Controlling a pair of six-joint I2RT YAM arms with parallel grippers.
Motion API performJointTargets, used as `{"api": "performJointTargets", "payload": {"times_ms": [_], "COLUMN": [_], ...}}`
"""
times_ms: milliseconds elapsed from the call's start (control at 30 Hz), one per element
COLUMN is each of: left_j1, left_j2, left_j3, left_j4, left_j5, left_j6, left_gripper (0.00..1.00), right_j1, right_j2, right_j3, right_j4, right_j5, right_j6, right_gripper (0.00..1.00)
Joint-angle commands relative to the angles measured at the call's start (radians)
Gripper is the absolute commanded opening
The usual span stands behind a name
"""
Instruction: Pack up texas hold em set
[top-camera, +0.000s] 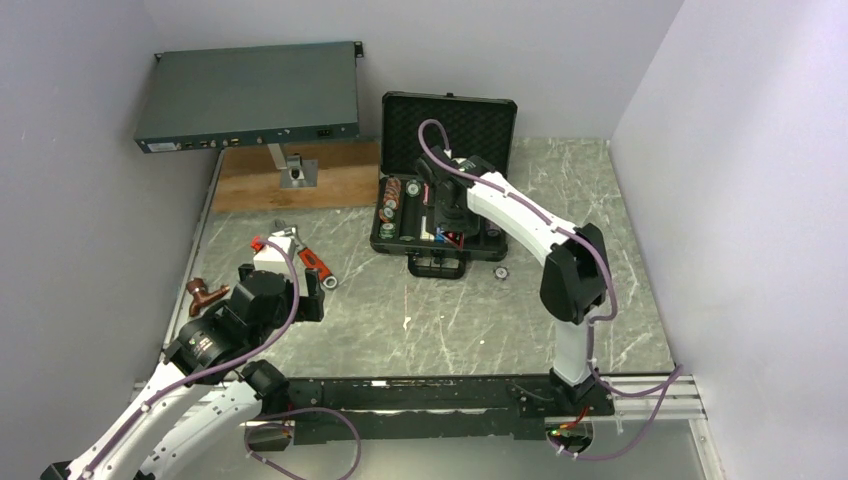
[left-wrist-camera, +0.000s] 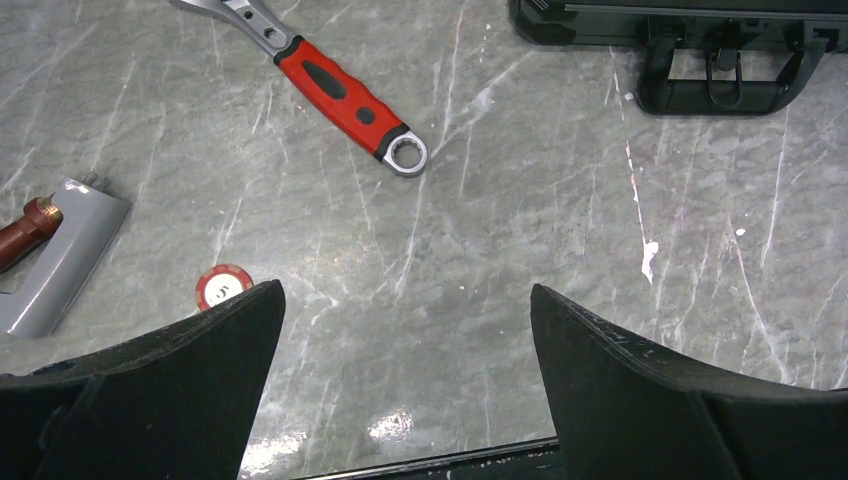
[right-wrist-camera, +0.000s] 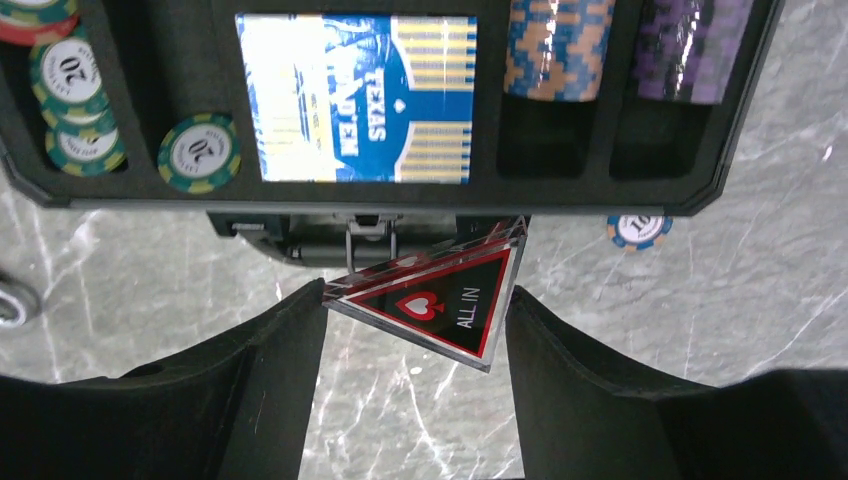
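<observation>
Case (top-camera: 445, 190): black, foam-lined, lid raised, lying at the far middle of the table (top-camera: 450, 320). The top view places the right gripper (top-camera: 452, 228) over the case's near edge and the left gripper (top-camera: 285, 292) well off to the case's near left, beside the red-handled wrench (top-camera: 305, 258). The right wrist view shows the case's interior: the blue-yellow card box (right-wrist-camera: 355, 97) in the middle slot, chip stacks (right-wrist-camera: 556, 45) beside it, and the red triangular token (right-wrist-camera: 440, 300) pinched between the right fingers just outside the case's near edge. The left wrist view shows the left jaws wide and empty, with a red chip (left-wrist-camera: 225, 287) loose on the table, left of the case.
</observation>
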Motion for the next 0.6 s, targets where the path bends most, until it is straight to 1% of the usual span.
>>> {"api": "performJointTargets", "payload": {"times_ms": [0,267,567], "left_j1": [-0.002,-0.002,-0.002], "left_j2": [0.010,0.012,0.015], "left_j3": [0.009,0.009,0.008], "left_j4": [0.030,0.034,0.034], "left_j5": [0.003,0.012,0.013], "left_j6": [0.005,0.008,0.009], "left_gripper": [1.00,1.00,1.00], "right_j1": [-0.012,-0.026,-0.039], "right_j2": [0.067,0.215,0.273], "right_j3": [0.112,0.211,0.246], "right_j4": [-0.018,-0.016,0.025], "right_j5": [-0.008,-0.005,-0.027], "right_j6": [-0.069,-0.109,-0.197], "right_gripper": [0.40,0.40,0.41]}}
